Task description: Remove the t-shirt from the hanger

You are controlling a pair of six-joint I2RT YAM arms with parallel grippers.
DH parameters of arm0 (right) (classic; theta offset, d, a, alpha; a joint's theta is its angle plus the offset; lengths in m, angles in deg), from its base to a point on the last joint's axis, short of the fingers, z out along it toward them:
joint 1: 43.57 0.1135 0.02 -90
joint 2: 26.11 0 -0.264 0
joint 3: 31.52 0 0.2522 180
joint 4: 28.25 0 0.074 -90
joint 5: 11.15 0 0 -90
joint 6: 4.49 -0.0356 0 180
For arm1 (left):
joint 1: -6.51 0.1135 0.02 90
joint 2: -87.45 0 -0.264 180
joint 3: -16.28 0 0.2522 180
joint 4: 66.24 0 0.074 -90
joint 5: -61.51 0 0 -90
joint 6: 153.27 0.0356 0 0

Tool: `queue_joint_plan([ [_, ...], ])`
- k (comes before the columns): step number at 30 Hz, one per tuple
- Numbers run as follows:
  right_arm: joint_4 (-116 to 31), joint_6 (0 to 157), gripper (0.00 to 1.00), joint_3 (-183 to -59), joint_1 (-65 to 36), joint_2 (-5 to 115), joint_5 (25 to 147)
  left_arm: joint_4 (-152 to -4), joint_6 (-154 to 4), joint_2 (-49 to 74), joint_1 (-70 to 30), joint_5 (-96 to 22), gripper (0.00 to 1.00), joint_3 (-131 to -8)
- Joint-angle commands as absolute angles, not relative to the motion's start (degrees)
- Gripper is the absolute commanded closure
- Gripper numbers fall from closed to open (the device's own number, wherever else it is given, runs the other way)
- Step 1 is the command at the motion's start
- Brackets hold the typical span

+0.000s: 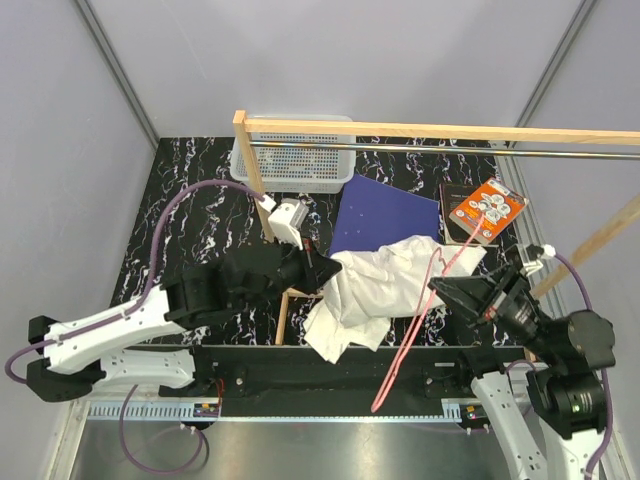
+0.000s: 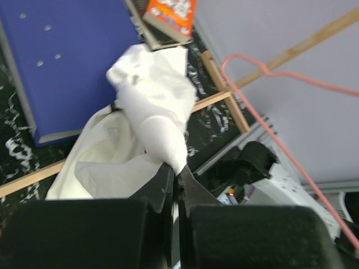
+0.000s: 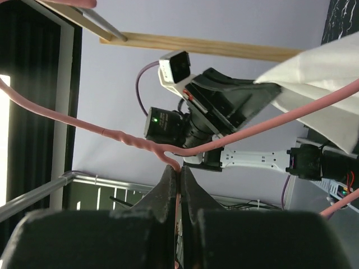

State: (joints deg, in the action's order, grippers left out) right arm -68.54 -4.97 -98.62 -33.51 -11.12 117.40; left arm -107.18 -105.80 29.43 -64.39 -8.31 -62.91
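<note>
The white t-shirt (image 1: 372, 288) lies bunched on the table's middle, partly beneath the pink-red hanger (image 1: 412, 336). My left gripper (image 1: 325, 270) is shut on a fold of the t-shirt (image 2: 160, 117) at its left edge. My right gripper (image 1: 438, 288) is shut on the hanger's wire (image 3: 140, 143) near its twisted neck, at the t-shirt's right side. The hanger's long arm runs down past the table's near edge. In the left wrist view the hanger (image 2: 269, 73) shows free of the cloth at the right.
A flat dark-blue sheet (image 1: 385, 214) lies behind the t-shirt. An orange packet (image 1: 487, 208) sits on a dark box at the back right. A white basket (image 1: 295, 160) stands at the back. A wooden frame bar (image 1: 440, 131) and metal rod (image 1: 500, 150) span overhead.
</note>
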Motion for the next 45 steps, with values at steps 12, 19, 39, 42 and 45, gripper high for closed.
queue_joint_plan([
  [12,-78.7,3.0,1.0,-103.5,-33.6,-11.8,115.4,-113.9,-92.3,38.9,-64.2,-12.4,1.0,-84.7],
  [19,-79.2,6.4,1.0,-104.1,-33.6,-11.7,113.9,-112.2,-94.5,31.1,-64.2,-13.2,1.0,-80.9],
  [39,-82.9,14.2,1.0,-104.7,-33.6,-15.8,108.6,-116.4,-101.1,3.2,-65.2,-2.6,0.83,-68.9],
  [42,-83.0,14.1,1.0,-103.6,-33.6,-16.3,108.7,-116.4,-101.5,2.6,-66.3,-2.0,0.61,-67.9],
  [45,-83.0,14.4,1.0,-102.4,-33.6,-16.7,108.5,-116.5,-101.5,2.8,-67.9,-0.5,0.29,-66.7],
])
